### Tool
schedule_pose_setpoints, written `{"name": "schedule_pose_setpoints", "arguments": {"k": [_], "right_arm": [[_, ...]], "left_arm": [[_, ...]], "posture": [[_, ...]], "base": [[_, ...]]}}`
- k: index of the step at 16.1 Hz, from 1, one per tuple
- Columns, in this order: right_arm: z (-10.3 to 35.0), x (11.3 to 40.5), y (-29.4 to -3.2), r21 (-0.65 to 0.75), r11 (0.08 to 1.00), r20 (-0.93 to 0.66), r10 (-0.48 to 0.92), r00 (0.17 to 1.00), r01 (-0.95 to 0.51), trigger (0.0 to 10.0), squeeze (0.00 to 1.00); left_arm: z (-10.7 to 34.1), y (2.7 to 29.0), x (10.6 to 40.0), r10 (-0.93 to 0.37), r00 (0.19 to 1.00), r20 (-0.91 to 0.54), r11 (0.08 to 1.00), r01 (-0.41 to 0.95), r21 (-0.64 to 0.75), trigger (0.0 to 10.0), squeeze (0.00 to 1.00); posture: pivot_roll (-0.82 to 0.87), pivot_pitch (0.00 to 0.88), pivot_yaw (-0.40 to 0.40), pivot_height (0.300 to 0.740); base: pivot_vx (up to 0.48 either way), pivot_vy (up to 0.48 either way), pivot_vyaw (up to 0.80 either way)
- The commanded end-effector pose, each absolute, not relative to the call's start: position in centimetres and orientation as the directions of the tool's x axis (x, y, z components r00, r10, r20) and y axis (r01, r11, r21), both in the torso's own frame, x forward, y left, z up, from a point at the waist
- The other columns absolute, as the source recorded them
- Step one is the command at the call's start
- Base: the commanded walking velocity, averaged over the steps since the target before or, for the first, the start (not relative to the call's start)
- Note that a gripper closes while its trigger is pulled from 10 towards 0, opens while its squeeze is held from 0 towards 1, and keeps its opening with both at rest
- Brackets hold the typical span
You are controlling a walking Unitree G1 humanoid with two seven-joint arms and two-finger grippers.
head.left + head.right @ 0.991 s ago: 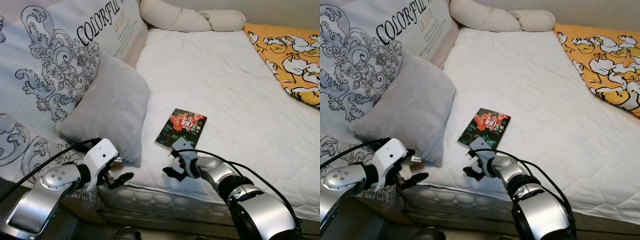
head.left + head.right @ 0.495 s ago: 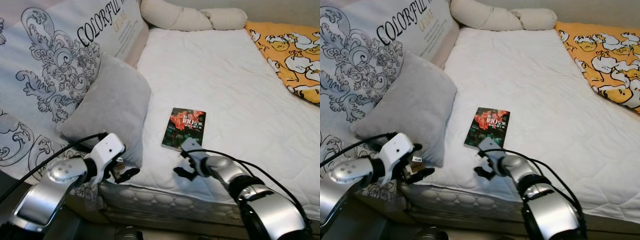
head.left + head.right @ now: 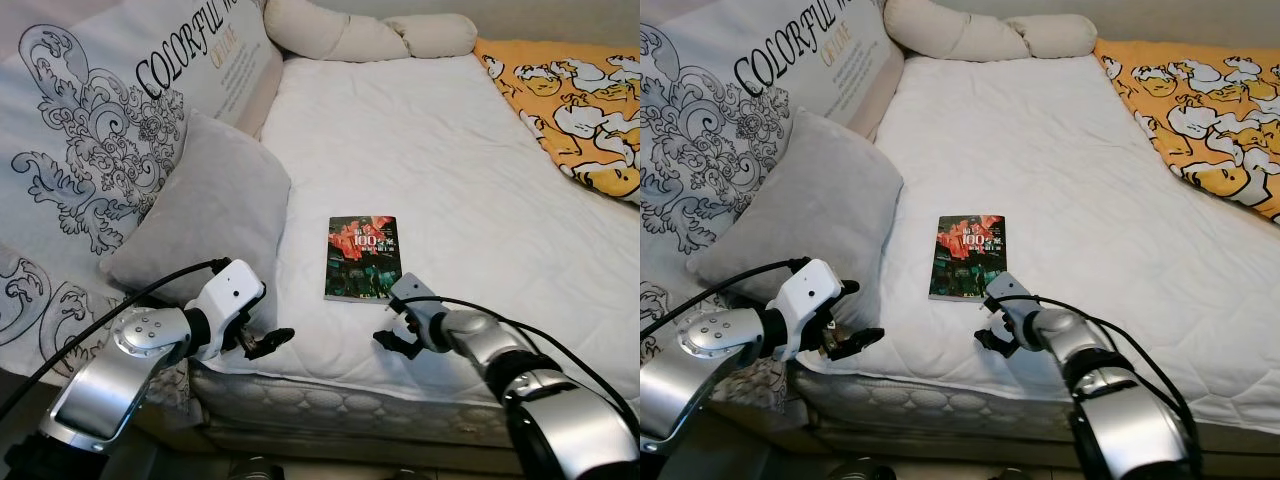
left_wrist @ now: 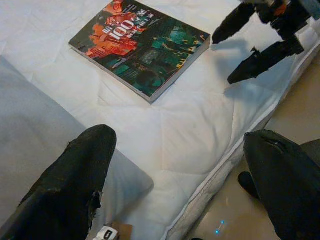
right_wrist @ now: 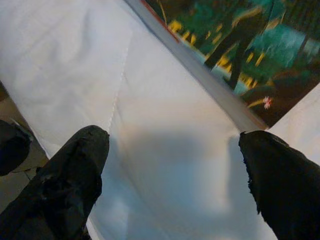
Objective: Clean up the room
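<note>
A thin paperback book with a dark green and red cover bearing the number 100 is lying flat and face up on the white quilted mattress, near the mattress's front edge and just beside the plain grey velvety cushion that is leaning on the left. The right gripper is hovering just over the mattress right at the book's near right corner, its two black fingers spread apart with nothing between them; in the right wrist view those fingertips are framing bare white cover, with the book's corner lying just beyond them, right at the right-hand tip. The left gripper is hanging at the front edge of the mattress, just below the grey cushion's lower corner, its fingers also standing wide open and holding nothing; the left wrist view is looking between them across the sheet to the book and to the right gripper's fingers by the book's near right corner. Behind the grey cushion a large white cushion printed with black scrollwork and the word COLORFUL is propped along the left side of the bed. Two cream bolster pillows are lying across the far end, and an orange blanket patterned with white cartoon figures is draping over the far right part of the mattress, well apart from the book.
</note>
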State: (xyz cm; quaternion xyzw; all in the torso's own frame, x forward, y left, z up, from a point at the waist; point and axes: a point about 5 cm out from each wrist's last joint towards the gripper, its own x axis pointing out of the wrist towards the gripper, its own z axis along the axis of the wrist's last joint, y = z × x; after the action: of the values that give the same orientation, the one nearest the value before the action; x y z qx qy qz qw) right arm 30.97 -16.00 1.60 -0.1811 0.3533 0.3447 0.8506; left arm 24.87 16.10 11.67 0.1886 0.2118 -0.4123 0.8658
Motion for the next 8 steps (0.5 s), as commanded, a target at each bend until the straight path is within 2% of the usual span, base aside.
{"name": "schedule_pose_setpoints", "arguments": {"k": [1, 3, 5, 7, 8], "right_arm": [[2.2, 31.1, -16.0, -0.020, 0.675, -0.683, 0.530, 0.503, -0.738, 10.0, 0.00], [2.7, 30.6, -16.7, 0.056, 0.659, -0.632, 0.605, 0.484, -0.750, 10.0, 0.00], [3.4, 30.0, -18.0, 0.057, 0.745, -0.565, 0.573, 0.594, -0.664, 10.0, 0.00], [3.9, 30.0, -18.5, 0.090, 0.872, -0.497, 0.458, 0.737, -0.481, 10.0, 0.00], [4.1, 29.8, -18.4, 0.100, 0.926, -0.457, 0.368, 0.810, -0.364, 10.0, 0.00]], "left_arm": [[11.7, 16.3, 24.8, -0.624, 0.591, -0.511, 0.615, 0.775, 0.146, 10.0, 0.00], [11.8, 16.2, 24.4, -0.626, 0.634, -0.455, 0.668, 0.736, 0.106, 10.0, 0.00], [11.6, 16.0, 24.3, -0.574, 0.720, -0.390, 0.757, 0.648, 0.081, 10.0, 0.00], [11.3, 16.3, 24.6, -0.465, 0.818, -0.340, 0.842, 0.527, 0.116, 10.0, 0.00], [11.3, 16.6, 24.7, -0.405, 0.856, -0.320, 0.877, 0.463, 0.128, 10.0, 0.00]], "posture": [[0.03, 0.000, 0.007, 0.740], [0.03, 0.000, -0.012, 0.740], [0.01, 0.000, -0.016, 0.740], [-0.02, 0.000, -0.010, 0.740], [-0.03, 0.000, -0.004, 0.740]], "base": [[0.000, 0.000, 0.00], [0.000, 0.000, 0.00], [0.000, 0.000, 0.00], [0.000, 0.000, 0.00], [0.000, -0.341, 0.00]]}}
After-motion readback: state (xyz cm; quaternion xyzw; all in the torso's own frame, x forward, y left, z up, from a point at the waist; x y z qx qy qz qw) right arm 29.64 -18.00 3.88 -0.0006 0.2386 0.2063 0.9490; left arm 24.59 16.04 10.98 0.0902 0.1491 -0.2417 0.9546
